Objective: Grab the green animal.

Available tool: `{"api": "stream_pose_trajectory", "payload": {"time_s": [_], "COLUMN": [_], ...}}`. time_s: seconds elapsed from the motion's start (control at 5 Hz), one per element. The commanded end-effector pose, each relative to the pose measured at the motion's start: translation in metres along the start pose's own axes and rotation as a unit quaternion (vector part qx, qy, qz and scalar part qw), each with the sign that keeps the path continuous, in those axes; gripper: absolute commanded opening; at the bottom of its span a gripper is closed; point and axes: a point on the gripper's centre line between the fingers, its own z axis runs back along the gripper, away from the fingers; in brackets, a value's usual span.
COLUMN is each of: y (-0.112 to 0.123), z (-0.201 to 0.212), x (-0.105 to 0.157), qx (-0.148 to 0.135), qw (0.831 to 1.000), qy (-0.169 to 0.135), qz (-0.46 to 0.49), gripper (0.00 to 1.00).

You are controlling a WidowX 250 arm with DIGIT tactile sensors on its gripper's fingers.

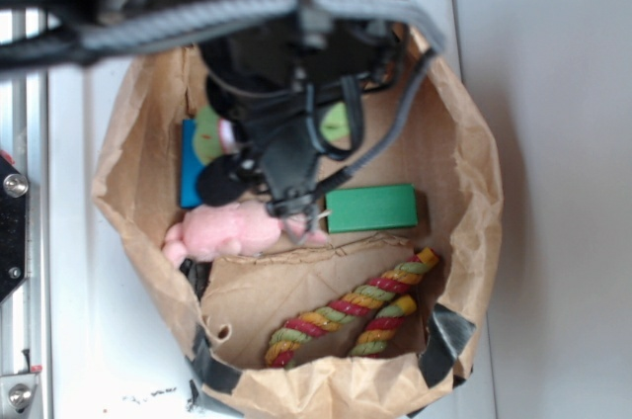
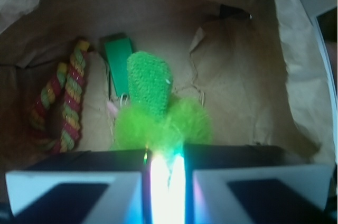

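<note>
The gripper (image 2: 166, 174) was clenched on the green animal (image 2: 158, 108), a soft, light, squashy toy best pinched across its fuzzy body.

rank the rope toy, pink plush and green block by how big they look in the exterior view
1. rope toy, longest, running across the bag floor
2. pink plush, partly hidden by the arm, so its full size is unsure
3. green block, close to the plush in apparent size
</note>
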Motion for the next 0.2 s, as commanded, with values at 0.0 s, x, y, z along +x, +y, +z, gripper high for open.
{"api": "stream_pose_trajectory", "payload": {"time_s": [0.0], "y": [-0.0171], "z": [0.0251], "x": [0.0080], "qx": [-0.003], "qw": [0.999], "qy": [-0.048], "qz": [-0.014], "gripper": [0.00]}}
